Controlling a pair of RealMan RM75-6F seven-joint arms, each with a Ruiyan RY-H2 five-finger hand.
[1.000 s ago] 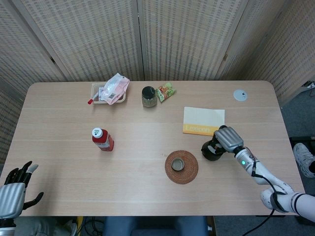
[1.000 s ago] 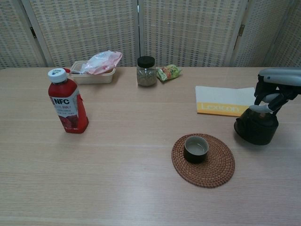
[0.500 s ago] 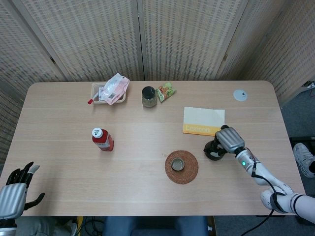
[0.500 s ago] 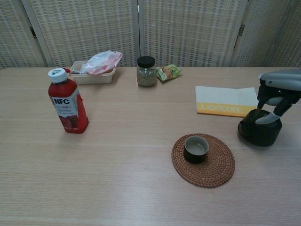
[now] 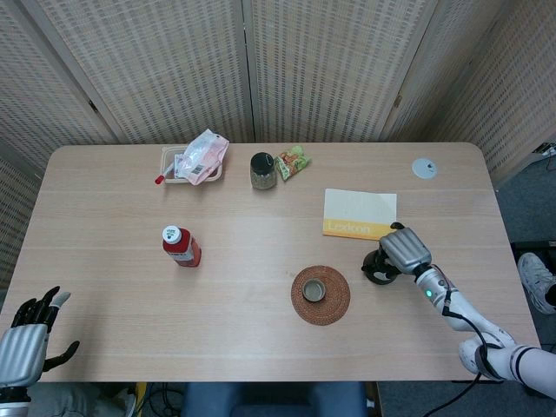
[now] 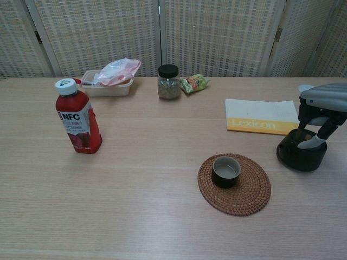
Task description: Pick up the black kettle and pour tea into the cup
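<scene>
A: Where was the right hand (image 6: pixel 323 106)?

B: Over the black kettle (image 6: pixel 301 155), fingers (image 6: pixel 313 142) curled down onto its top. Whether they truly gripped the handle I couldn't tell; the hand covered it in both views. The kettle stood upright on the table (image 5: pixel 130 287).

A: And relative to the cup?

B: The kettle sat to the right of the cup (image 6: pixel 226 170), close by but apart, just off the edge of the woven coaster (image 6: pixel 249 197) that the cup stood on. The cup was upright, near the middle of that coaster.

A: Beyond that?

B: Behind the cup and to its right lay a flat white and yellow booklet (image 6: pixel 260 117) printed "Lexicon", just behind the kettle. Further back from the cup stood a glass jar with a black lid (image 6: pixel 168 82), a green snack packet (image 6: pixel 194 83) beside it. Back and left of the cup was a shallow tray (image 6: pixel 106 89) with a pink and white bag (image 6: pixel 117 71) in it. Well to the cup's left stood a red NFC juice bottle (image 6: pixel 76 117) with a white cap.

A: The left hand (image 5: pixel 26 343)?

B: Far left of the cup, off the table's near corner, fingers spread, holding nothing.
</scene>
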